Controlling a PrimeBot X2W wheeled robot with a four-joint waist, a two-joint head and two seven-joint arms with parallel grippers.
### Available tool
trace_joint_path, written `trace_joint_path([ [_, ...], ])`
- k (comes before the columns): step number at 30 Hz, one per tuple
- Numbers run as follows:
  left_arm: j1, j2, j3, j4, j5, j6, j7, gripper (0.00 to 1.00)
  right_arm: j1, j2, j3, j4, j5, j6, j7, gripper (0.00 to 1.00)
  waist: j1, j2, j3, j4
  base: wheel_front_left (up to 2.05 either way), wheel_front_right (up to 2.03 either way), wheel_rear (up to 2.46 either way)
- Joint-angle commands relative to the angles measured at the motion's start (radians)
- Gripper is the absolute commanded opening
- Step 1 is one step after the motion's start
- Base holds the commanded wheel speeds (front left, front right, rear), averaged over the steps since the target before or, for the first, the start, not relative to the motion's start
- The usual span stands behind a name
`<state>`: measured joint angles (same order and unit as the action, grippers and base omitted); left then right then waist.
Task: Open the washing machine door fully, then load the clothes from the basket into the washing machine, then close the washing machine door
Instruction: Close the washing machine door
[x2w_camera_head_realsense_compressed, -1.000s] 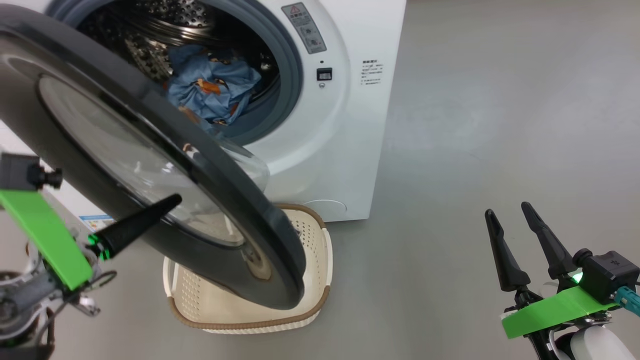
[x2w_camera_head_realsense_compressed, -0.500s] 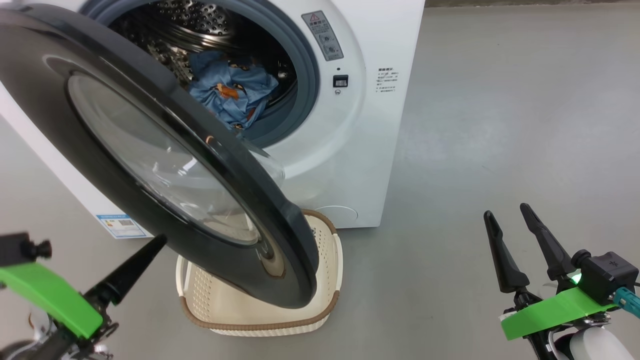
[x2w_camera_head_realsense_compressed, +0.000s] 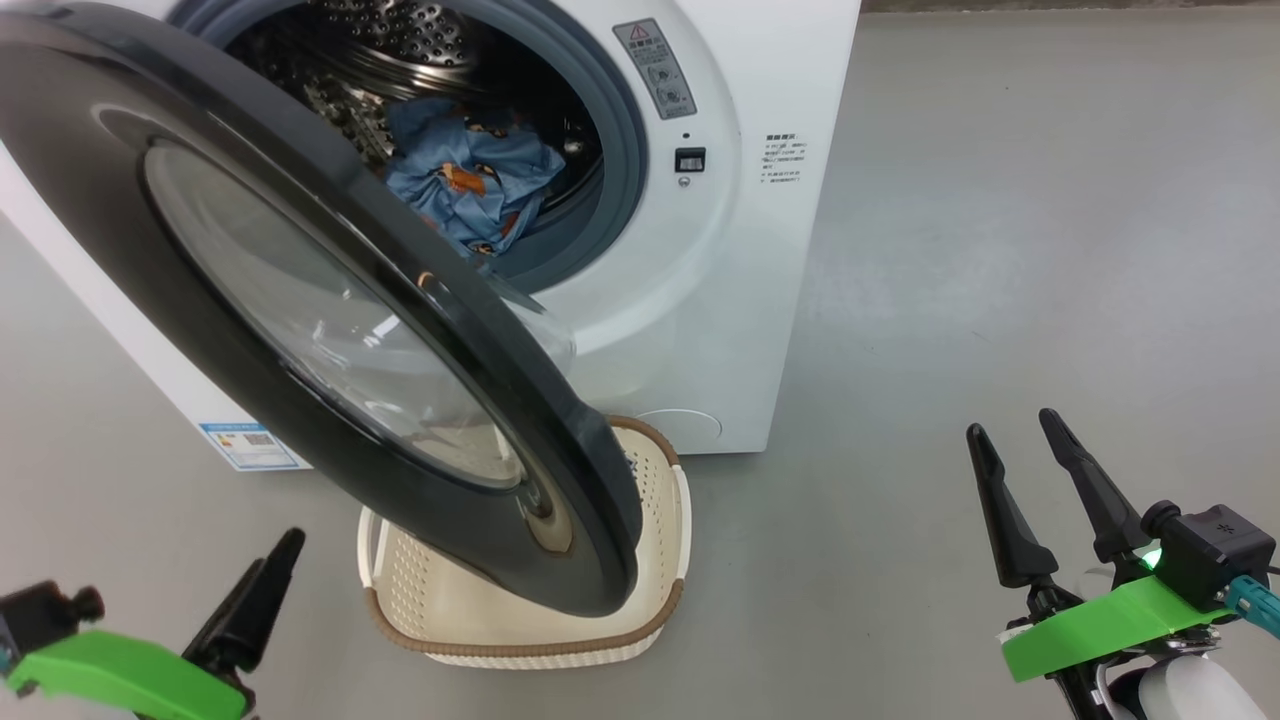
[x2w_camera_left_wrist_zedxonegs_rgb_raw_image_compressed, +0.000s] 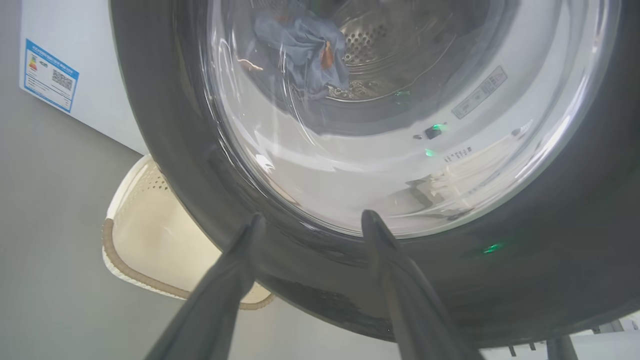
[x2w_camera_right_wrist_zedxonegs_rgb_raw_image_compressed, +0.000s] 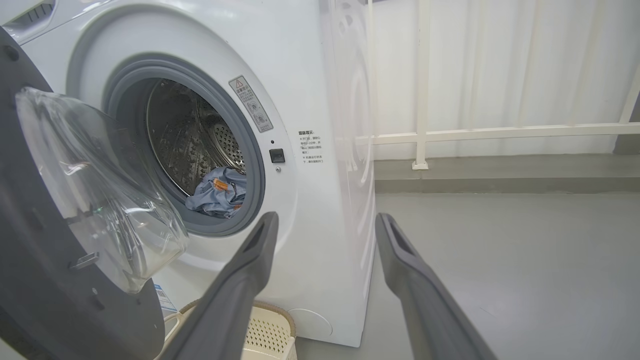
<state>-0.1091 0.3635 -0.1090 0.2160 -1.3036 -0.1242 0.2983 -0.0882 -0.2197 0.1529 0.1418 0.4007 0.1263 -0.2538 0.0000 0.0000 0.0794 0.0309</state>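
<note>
- A grey floor (x2w_camera_head_realsense_compressed: 1000, 250) spreads under and around both claws.
- The washing machine (x2w_camera_head_realsense_compressed: 740, 300), white and front-loading, stands ahead of the right claw (x2w_camera_head_realsense_compressed: 1012, 420) and off to its left. Its round mouth is ringed by a grey gasket, with the steel drum showing inside.
- The washing machine door (x2w_camera_head_realsense_compressed: 320, 310) has a wide glossy black rim and a bulging clear window. It hangs partly open, swung out from the machine toward the left claw (x2w_camera_left_wrist_zedxonegs_rgb_raw_image_compressed: 312, 216). In the left wrist view its rim and glass lie just beyond that claw's fingertips. In the head view the two overlapping fingers of that claw sit below the door, clear of it.
- A white railing (x2w_camera_right_wrist_zedxonegs_rgb_raw_image_compressed: 500, 132) runs far beyond the right claw, past the machine's side.
- The basket (x2w_camera_head_realsense_compressed: 440, 610), cream with a brown rim, rests on the floor at the foot of the machine. It lies between the two claws, nearer the left one, and the door's lower edge overhangs it. The part of its inside that shows holds nothing.
- The clothes (x2w_camera_head_realsense_compressed: 470, 180), light blue with orange figures, lie bunched in the drum, well ahead of both claws.
- The left claw's two dark fingers stand apart with nothing between them.
- The right claw's fingers are likewise spread and empty, well above the floor and well clear of the machine.
- A blue label sticker (x2w_camera_head_realsense_compressed: 250, 445) marks the machine's lower front, just ahead of the left claw.
</note>
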Motion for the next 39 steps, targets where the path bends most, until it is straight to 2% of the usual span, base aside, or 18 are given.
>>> trace_joint_path([
  [1, -0.010, 0.047, 0.017, -0.003, 0.036, -0.007, -0.057, 1.00, 0.000, -0.016, 0.014, -0.021, -0.007, 0.004, -0.008, 1.00, 0.0000, 0.0000, 0.001, 0.001, 0.00, 0.00, 0.00],
  [4, -0.007, 0.056, -0.031, 0.028, 0.086, -0.007, -0.182, 1.00, -0.001, -0.015, 0.012, -0.020, -0.006, 0.004, -0.008, 1.00, 0.0000, 0.0000, 0.002, 0.004, 0.00, 0.00, 0.00],
  [5, -0.007, 0.056, -0.031, 0.028, 0.086, -0.007, -0.182, 1.00, -0.001, -0.015, 0.012, -0.020, -0.006, 0.004, -0.008, 1.00, 0.0000, 0.0000, 0.002, 0.004, 0.00, 0.00, 0.00],
  [12, -0.017, 0.086, -0.173, 0.126, 0.214, -0.007, -0.489, 1.00, -0.003, -0.012, 0.014, -0.015, -0.006, 0.004, -0.008, 1.00, 0.0000, 0.0000, 0.001, 0.008, 0.00, 0.00, 0.00],
  [16, -0.038, 0.087, -0.218, 0.196, 0.322, -0.007, -0.556, 1.00, -0.004, -0.010, 0.012, -0.015, -0.005, 0.004, -0.008, 1.00, 0.0000, 0.0000, 0.002, 0.010, 0.00, 0.00, 0.00],
  [18, -0.054, 0.069, -0.169, 0.207, 0.411, -0.007, -0.559, 1.00, -0.003, -0.009, 0.009, -0.016, -0.006, 0.004, -0.008, 1.00, 0.0000, 0.0000, 0.003, 0.014, 0.00, 0.00, 0.00],
  [27, -0.002, -0.094, 0.095, 0.093, 0.838, -0.007, -0.560, 1.00, -0.011, -0.005, 0.006, -0.017, -0.007, 0.004, -0.008, 1.00, 0.0000, 0.0000, 0.012, 0.016, 0.00, 0.00, 0.00],
  [31, 0.019, -0.130, 0.128, 0.080, 0.917, -0.007, -0.560, 1.00, -0.014, -0.003, 0.008, -0.016, -0.007, 0.004, -0.008, 1.00, 0.0000, 0.0000, 0.014, 0.015, 0.00, 0.00, 0.00],
  [39, 0.042, -0.165, 0.146, 0.096, 0.965, -0.007, -0.560, 1.00, -0.015, -0.003, 0.009, -0.013, -0.006, 0.004, -0.008, 1.00, 0.0000, 0.0000, 0.015, 0.014, 0.00, 0.00, 0.00],
])
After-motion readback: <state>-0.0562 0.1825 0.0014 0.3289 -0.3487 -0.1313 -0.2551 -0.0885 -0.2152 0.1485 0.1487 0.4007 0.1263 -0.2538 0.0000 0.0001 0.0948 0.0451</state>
